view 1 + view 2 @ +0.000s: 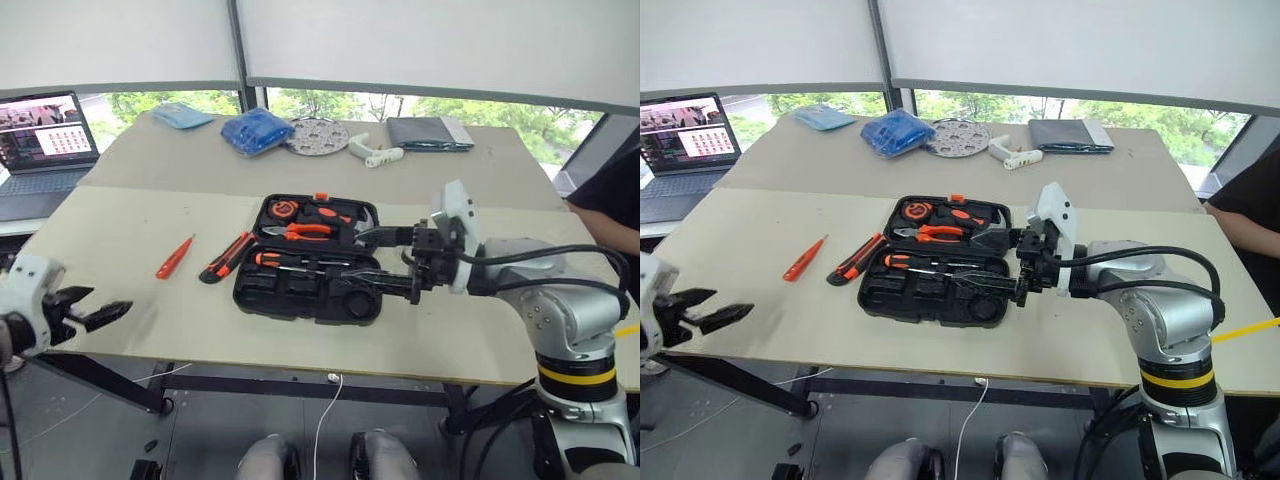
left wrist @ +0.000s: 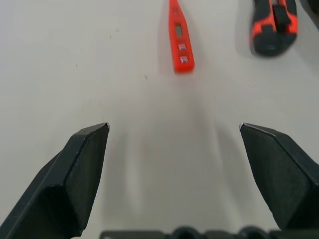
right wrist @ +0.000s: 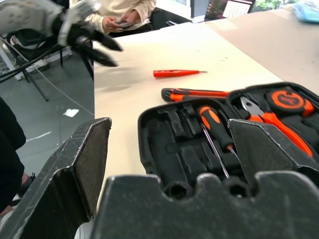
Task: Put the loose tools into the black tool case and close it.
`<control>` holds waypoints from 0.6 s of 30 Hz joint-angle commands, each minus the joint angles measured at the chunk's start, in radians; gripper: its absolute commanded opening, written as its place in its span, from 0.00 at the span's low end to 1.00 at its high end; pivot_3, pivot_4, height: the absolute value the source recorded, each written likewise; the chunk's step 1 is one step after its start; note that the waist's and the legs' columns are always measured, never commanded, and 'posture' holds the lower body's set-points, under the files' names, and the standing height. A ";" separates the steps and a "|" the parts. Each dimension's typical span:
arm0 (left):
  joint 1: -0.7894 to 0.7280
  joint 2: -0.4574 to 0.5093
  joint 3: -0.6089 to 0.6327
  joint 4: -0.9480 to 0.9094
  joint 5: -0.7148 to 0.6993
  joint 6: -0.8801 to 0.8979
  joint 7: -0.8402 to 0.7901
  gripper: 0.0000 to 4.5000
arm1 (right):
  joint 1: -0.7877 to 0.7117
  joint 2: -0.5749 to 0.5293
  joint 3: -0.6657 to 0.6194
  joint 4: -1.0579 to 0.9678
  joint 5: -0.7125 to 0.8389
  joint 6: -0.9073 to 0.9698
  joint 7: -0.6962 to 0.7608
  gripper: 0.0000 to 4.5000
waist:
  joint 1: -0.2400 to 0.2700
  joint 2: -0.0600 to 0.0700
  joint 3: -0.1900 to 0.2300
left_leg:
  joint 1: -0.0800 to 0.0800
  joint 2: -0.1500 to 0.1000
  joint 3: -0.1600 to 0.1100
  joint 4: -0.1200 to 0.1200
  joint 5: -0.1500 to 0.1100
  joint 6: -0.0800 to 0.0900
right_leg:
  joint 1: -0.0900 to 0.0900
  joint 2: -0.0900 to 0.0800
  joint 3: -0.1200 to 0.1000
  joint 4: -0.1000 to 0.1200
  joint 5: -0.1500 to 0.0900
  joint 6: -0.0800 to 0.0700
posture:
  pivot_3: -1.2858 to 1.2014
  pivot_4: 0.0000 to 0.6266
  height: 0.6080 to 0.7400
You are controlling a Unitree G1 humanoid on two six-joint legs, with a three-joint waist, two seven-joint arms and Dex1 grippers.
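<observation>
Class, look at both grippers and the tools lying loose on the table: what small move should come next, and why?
Probably the left gripper, open at the table edge, should reach forward to the orange screwdriver, the loose tool nearest it; it and the utility knife lie outside the open tool case.

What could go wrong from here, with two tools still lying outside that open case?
The slim orange screwdriver lies flat on the table, so the open left gripper may slide it away instead of lifting it. The utility knife rests right beside the black tool case, leaving little room for fingers along that side. The open right gripper hangs over the case's edge and could bump it.
</observation>
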State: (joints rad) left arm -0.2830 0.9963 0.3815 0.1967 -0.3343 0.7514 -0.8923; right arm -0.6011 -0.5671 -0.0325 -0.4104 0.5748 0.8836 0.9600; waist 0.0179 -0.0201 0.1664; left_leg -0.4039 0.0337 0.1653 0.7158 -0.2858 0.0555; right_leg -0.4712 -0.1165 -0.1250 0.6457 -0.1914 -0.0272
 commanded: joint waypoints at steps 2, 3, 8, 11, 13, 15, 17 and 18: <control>-0.291 -0.004 -0.214 0.213 0.099 0.036 0.003 1.00 | 0.010 -0.012 0.003 -0.065 0.029 -0.024 -0.025 0.98 | -0.005 -0.002 -0.001 | -0.001 0.000 0.000 0.000 0.000 0.001 | 0.000 0.002 0.000 0.000 0.001 -0.002 | 0.52 0.24 0.84; -0.358 -0.018 -0.253 0.284 0.122 0.038 0.006 1.00 | 0.016 -0.015 0.003 -0.077 0.036 -0.019 -0.030 0.98 | -0.007 -0.003 -0.001 | -0.001 0.000 0.001 0.000 0.001 0.002 | -0.001 0.003 0.000 0.000 0.002 -0.004 | 0.52 0.24 0.84; -0.579 -0.090 -0.419 0.588 0.255 -0.068 -0.002 1.00 | 0.053 -0.036 -0.002 -0.140 0.066 -0.008 -0.059 0.98 | -0.026 -0.004 -0.002 | -0.001 0.000 0.002 -0.001 0.007 0.012 | -0.001 0.007 0.001 0.001 0.003 -0.005 | 0.52 0.24 0.84; -0.669 -0.142 -0.454 0.756 0.304 -0.144 0.019 1.00 | 0.072 -0.050 -0.013 -0.167 0.080 -0.005 -0.080 0.98 | -0.034 -0.006 -0.001 | -0.002 0.000 0.002 -0.002 0.007 0.012 | -0.001 0.007 0.000 0.001 0.002 -0.005 | 0.52 0.24 0.84; -0.702 -0.164 -0.473 0.845 0.336 -0.189 0.033 0.88 | 0.081 -0.059 -0.019 -0.182 0.088 -0.004 -0.093 1.00 | -0.033 -0.006 -0.001 | -0.002 0.000 0.002 -0.002 0.007 0.012 | -0.001 0.007 0.001 -0.001 0.001 -0.004 | 0.52 0.24 0.84; -0.722 -0.175 -0.485 0.908 0.364 -0.228 0.040 0.77 | 0.087 -0.069 -0.021 -0.192 0.097 -0.006 -0.106 1.00 | -0.033 -0.007 -0.001 | -0.001 0.000 0.002 -0.001 0.007 0.012 | -0.001 0.006 0.001 -0.001 -0.001 0.001 | 0.52 0.24 0.84; -0.734 -0.178 -0.490 0.947 0.380 -0.259 0.035 0.62 | 0.091 -0.080 -0.024 -0.200 0.101 -0.009 -0.116 1.00 | -0.032 -0.007 -0.001 | 0.000 0.000 0.002 0.000 0.006 0.012 | -0.001 0.005 0.002 0.000 -0.001 0.001 | 0.52 0.24 0.84; -0.738 -0.178 -0.489 0.960 0.385 -0.271 0.032 0.53 | 0.094 -0.086 -0.027 -0.204 0.103 -0.009 -0.120 1.00 | -0.033 -0.007 -0.001 | 0.000 0.000 0.002 0.000 0.006 0.012 | -0.001 0.004 0.002 0.000 -0.001 0.001 | 0.52 0.24 0.84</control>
State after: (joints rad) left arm -1.0210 0.8107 -0.0937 1.1103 0.0093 0.4993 -0.8691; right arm -0.5054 -0.6404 -0.0228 -0.5774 0.6519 0.8823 0.8542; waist -0.0150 -0.0269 0.1655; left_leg -0.4035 0.0339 0.1674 0.7153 -0.2794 0.0672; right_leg -0.4717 -0.1123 -0.1231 0.6461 -0.1929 -0.0261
